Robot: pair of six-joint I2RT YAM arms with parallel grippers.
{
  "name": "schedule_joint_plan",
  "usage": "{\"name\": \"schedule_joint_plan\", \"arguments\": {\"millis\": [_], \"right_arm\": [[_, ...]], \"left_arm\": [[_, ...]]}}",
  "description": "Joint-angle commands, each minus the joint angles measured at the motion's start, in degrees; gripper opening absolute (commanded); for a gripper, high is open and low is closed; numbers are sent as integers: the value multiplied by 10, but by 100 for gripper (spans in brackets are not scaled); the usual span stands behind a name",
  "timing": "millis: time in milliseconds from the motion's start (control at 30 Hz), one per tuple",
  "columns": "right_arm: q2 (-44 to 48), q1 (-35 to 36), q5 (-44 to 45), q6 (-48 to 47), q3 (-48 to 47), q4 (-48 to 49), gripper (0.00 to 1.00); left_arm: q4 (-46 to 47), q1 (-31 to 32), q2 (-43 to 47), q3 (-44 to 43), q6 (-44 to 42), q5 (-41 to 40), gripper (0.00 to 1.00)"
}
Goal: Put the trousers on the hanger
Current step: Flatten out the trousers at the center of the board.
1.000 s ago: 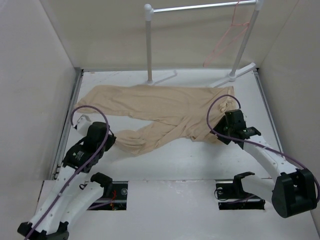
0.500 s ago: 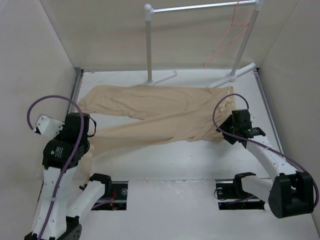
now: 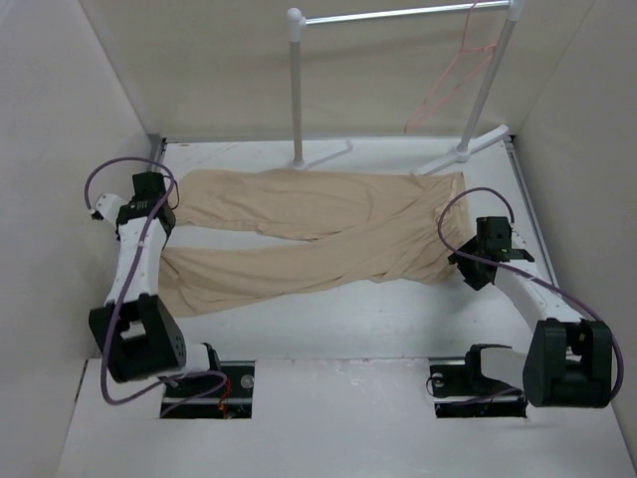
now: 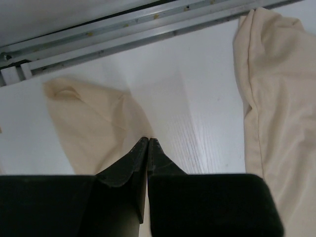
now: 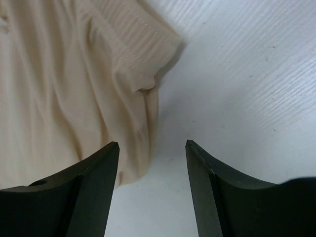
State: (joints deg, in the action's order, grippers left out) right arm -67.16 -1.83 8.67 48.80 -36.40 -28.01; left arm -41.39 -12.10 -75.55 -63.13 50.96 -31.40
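1. Left tool (image 4: 148, 139): jaws pressed shut over one leg of the trousers (image 4: 94, 128) at mid-left; whether cloth is pinched cannot be told.
2. Right tool (image 5: 152, 143): wide open, holding nothing, beside the waistband.
3. Both legs lie spread across the tabletop (image 3: 398, 309); the hanger (image 3: 448, 85) hangs upper right.

Nothing to read on this one: no text, label, brand, number or sign was legible in any of the three views.
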Motion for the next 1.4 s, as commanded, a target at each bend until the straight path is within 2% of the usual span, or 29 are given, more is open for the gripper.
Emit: {"name": "schedule_joint_plan", "arguments": {"millis": [0,100,167,200,267,333,467,667,800,900,1000,1100,1233,1367], "right_arm": [[-26,-25,27,-11,-35,13,62],[-43,-46,25,-5,-36,20,62],[-53,-51,30,-2,-41,24,61],[-61,-53,33,-2,-44,26,60],[-73,-61,35,5,-49,26,58],[-68,-72,30,10,-50,30,55],[-78,-84,35,12,-52,54,54],[-160,-102,19,21,-82,101,49],[-195,-105,15,21,-107,105,48],[-219,-106,2,23,-124,104,36],[-237,-114,-8,24,-134,99,19],[-234,-118,-14,29,-130,96,9],[-178,-117,5,36,-108,78,3],[-85,-138,17,32,-78,45,1]], "left_arm": [[87,-18,-84,-46,-43,27,0],[97,-19,-183,-88,-87,54,8],[95,-17,-201,-98,-105,52,25],[98,-14,-187,-87,-109,46,35],[107,-12,-140,-49,-107,41,49],[104,-12,-76,-2,-96,51,53],[76,-1,84,139,-61,88,52],[10,-59,210,281,-43,146,50],[15,-69,212,308,-26,148,50],[33,-103,185,324,-3,157,50],[59,-143,163,336,11,187,47],[80,-155,152,342,28,182,37],[113,-165,119,354,42,195,13],[116,-145,128,345,57,197,3]]}}
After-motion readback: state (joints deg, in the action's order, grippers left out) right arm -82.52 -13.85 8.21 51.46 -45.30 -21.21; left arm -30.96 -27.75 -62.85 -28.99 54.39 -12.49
